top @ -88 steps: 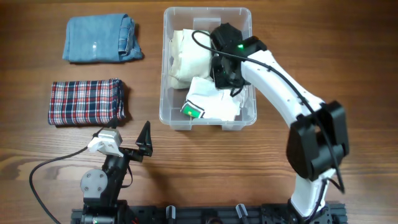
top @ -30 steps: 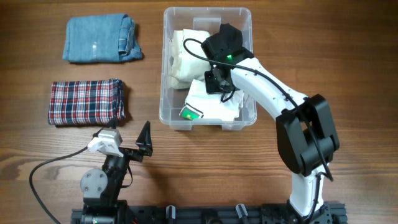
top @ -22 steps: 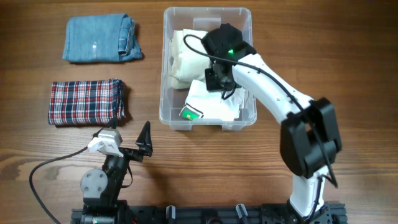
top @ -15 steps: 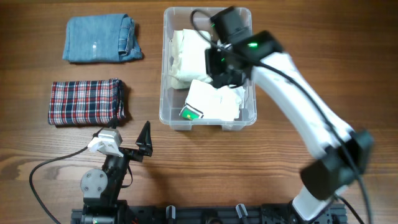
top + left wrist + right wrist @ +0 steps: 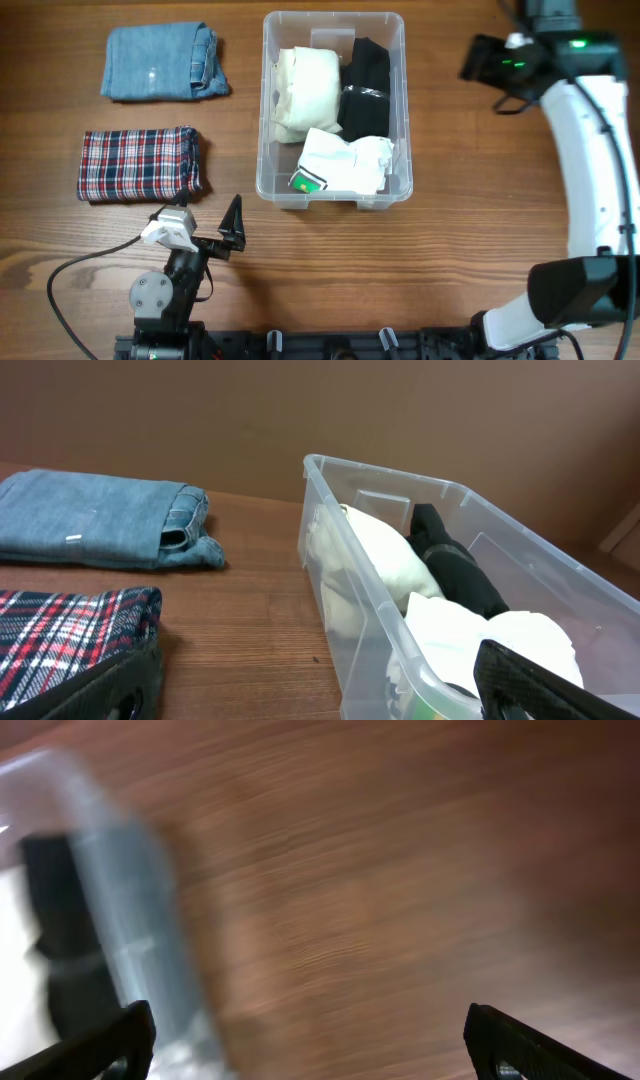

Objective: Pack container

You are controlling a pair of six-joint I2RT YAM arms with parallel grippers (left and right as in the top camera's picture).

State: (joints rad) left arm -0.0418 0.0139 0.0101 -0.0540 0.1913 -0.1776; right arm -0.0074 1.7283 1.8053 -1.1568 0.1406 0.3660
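Evidently the step in hand is withdrawing the right gripper after letting go of the black garment. The right gripper (image 5: 485,62) hangs over bare wood at the upper right of the overhead frame, outside the container (image 5: 330,201), its claw spread wide with nothing in it. The left gripper (image 5: 205,232), at the lower left, is likewise spread and empty.

To pack the next garment well, I judge the arm should take a folded piece by its thick folded edge, so that the stack stays together, lift it above the rim, and lay it flat on top.

The clear container sits at upper centre. It holds a cream garment (image 5: 305,92) at its left, a black garment (image 5: 367,90) at its right, and a white garment (image 5: 345,160) with a green tag along the lower end. Little floor shows between them.

Folded jeans (image 5: 160,62) and a plaid garment (image 5: 138,163) lie at the left, well apart from the container and not yet packed.
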